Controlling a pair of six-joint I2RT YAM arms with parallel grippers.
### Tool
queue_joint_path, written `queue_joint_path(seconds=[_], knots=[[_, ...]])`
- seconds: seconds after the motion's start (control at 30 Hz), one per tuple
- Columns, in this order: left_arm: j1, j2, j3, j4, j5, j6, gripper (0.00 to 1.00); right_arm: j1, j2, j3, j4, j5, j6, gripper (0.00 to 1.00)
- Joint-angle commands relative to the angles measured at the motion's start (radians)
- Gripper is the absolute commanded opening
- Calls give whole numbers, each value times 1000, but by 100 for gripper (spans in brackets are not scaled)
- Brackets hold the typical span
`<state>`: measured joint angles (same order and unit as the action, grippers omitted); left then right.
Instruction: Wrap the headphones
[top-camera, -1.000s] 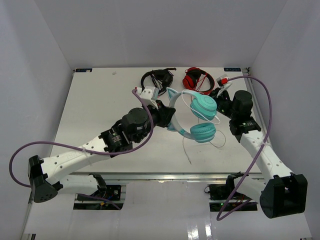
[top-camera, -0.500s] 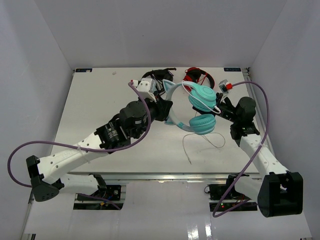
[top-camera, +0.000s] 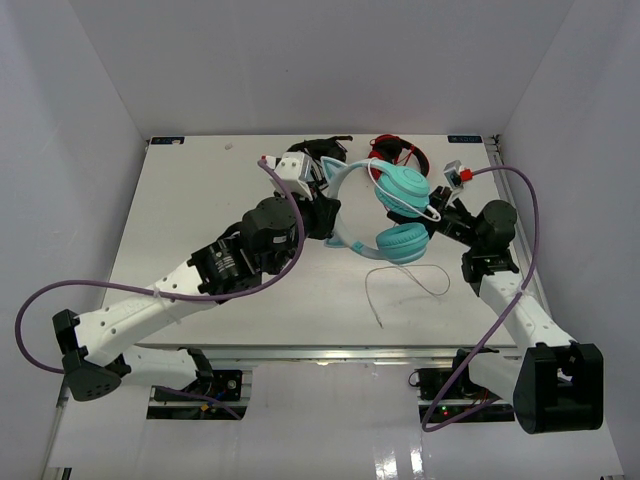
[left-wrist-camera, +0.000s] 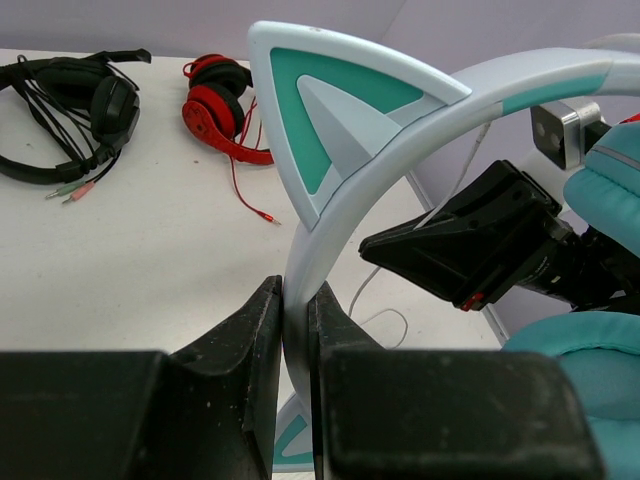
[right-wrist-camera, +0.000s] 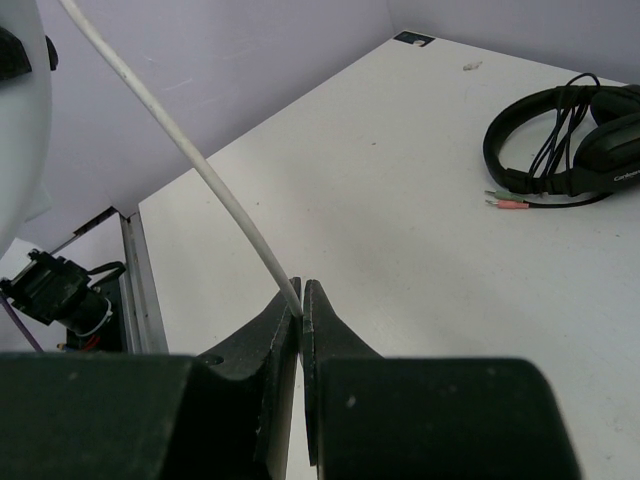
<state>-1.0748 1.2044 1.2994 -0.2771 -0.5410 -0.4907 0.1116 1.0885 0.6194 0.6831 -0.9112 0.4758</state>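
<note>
My left gripper (left-wrist-camera: 296, 305) is clamped on the headband (left-wrist-camera: 400, 110), the jaws pinching its thin edge just below a cat-ear point. My right gripper (right-wrist-camera: 301, 300) is closed on the cable (right-wrist-camera: 170, 130), which rises taut from between the jaws. The headphones (top-camera: 402, 215) hang between the two, apparently clear of the table (top-camera: 200, 220), toward its far middle and just in front of the black set (left-wrist-camera: 70, 95) and the red set (left-wrist-camera: 215, 105).

I judge the wrap barely begun. From above, one white strand crosses the upper earcup (top-camera: 403, 187), while a long loose tail lies curled on the table below the cups, its end free. Most of the job is left — winding that tail round and securing the end.

The headband is smooth, rigid, pale plastic with teal inlays: a clean arc with a triangular ear. The cups are round and teal, with soft-looking cushions. The cable is thin, round and white — limp enough, I expect, to sag and slip unless I keep tension on it. The table is flat, matt white.
</note>
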Motion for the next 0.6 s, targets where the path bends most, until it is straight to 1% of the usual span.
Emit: queue_joint_path(seconds=[0.0,0.23,0.43,0.57], knots=[[1,-1,84,64,-16,-27,0,-1,14,-22,98,-41,22,8],[1,32,141,57,-24,12,0,6,28,-53,171,-54,43,8],[-1,65,190,52,-27,40,0,23,50,-47,212,-69,68,8],[-1,83,209,50,-25,50,0,40,69,-34,235,-82,82,13]])
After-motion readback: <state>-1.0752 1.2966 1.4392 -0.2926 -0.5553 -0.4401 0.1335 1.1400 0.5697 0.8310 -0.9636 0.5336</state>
